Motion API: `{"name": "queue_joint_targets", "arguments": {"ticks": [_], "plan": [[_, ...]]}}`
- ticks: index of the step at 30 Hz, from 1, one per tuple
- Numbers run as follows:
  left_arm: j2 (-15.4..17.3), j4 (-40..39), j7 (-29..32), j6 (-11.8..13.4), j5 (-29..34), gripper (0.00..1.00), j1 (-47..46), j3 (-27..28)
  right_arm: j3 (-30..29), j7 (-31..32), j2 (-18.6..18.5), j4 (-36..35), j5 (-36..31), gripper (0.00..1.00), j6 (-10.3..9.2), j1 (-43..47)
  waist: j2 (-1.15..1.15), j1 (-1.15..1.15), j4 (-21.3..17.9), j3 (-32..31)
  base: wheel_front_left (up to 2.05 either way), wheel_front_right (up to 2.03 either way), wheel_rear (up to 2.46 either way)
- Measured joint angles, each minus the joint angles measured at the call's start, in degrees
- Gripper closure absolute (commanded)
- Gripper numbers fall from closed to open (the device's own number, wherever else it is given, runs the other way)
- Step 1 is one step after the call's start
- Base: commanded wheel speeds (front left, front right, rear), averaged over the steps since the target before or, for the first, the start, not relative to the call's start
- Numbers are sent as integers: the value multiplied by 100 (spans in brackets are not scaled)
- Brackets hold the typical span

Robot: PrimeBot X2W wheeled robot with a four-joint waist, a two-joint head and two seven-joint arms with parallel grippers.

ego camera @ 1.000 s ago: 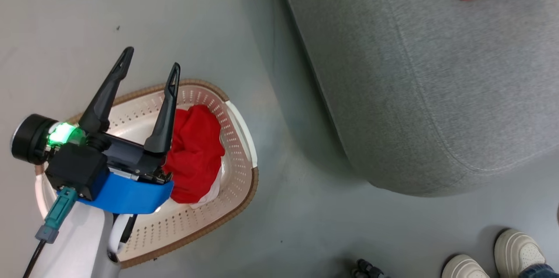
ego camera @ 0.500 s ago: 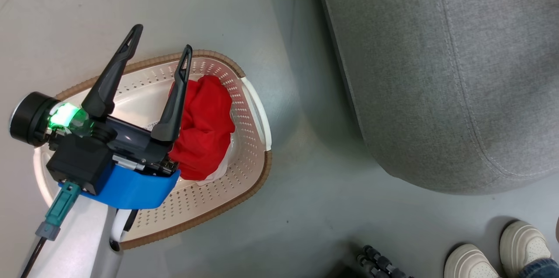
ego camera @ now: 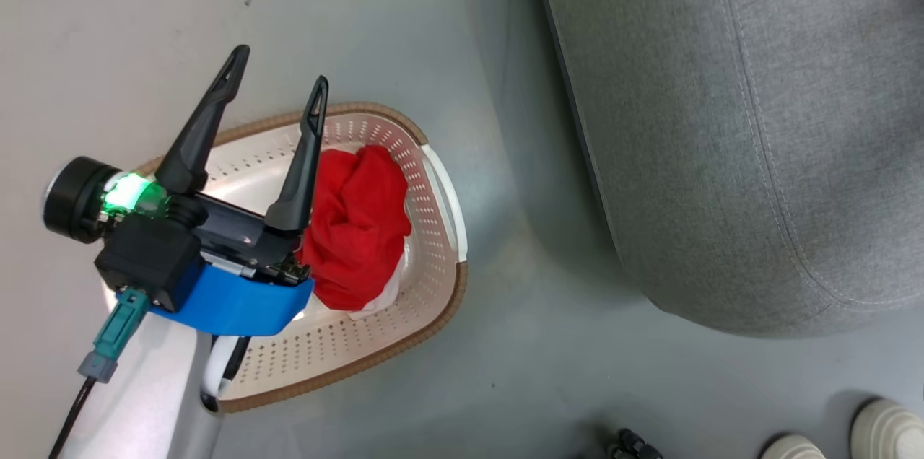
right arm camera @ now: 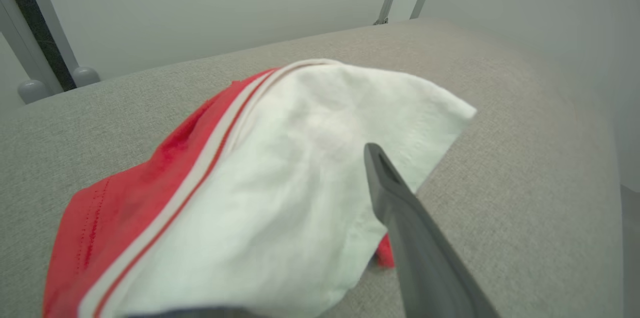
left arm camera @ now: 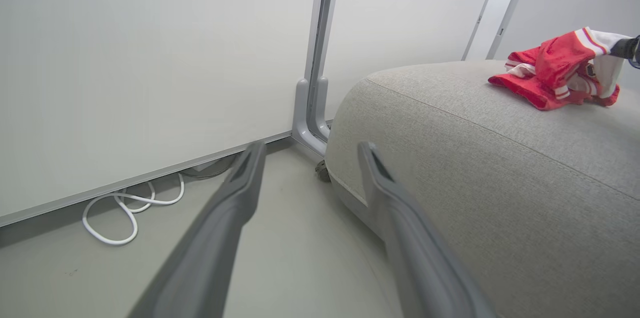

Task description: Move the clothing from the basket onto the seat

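Left gripper (ego camera: 278,76) spread wide, empty, above basket (ego camera: 433,257); crumpled red garment (ego camera: 357,228) lies inside, 5 o'clock from it. Second garment (right arm camera: 280,183), red with white panel, on seat (ego camera: 722,120), draped over right gripper (right arm camera: 317,150); can't tell its grip.

Left hand (ego camera: 281,66): fingers (ego camera: 198,134) of dark matt plastic; a smooth blue plastic band (ego camera: 231,304) at their base.
Basket (ego camera: 426,257): below the left hand, cream plastic with a light gloss, perforated; its rim is brown with a woven-look texture.
Clothing (ego camera: 357,228): just right of the left hand's fingers, soft red cloth, matt, crumpled.
Seat (ego camera: 722,120): well right of the left hand, grey woven upholstery, matt, slightly coarse, with a stitched seam.
Right hand (right arm camera: 307,148): finger (right arm camera: 415,238) dark grey, matt, smooth.
Garment (right arm camera: 280,183): against the right hand, soft red-and-white cloth, matt.
Floor (ego camera: 361,11): under the left hand, smooth, grey, faintly glossy.
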Motion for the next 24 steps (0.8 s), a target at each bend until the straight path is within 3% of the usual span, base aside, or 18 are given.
{"name": "queue_joint_targets", "arguments": {"ticks": [14,24], "plan": [[-635,414,-1,0,-219,0,383,287,1018,-247,-14,298,222,0,0,990,0,-1,311,-1145,0,0,0],[-1045,734,0,0,-296,0,1040,721,2142,-569,578,-506,878,0,0,2407,0,-2,528,-2212,0,0,0]]}}
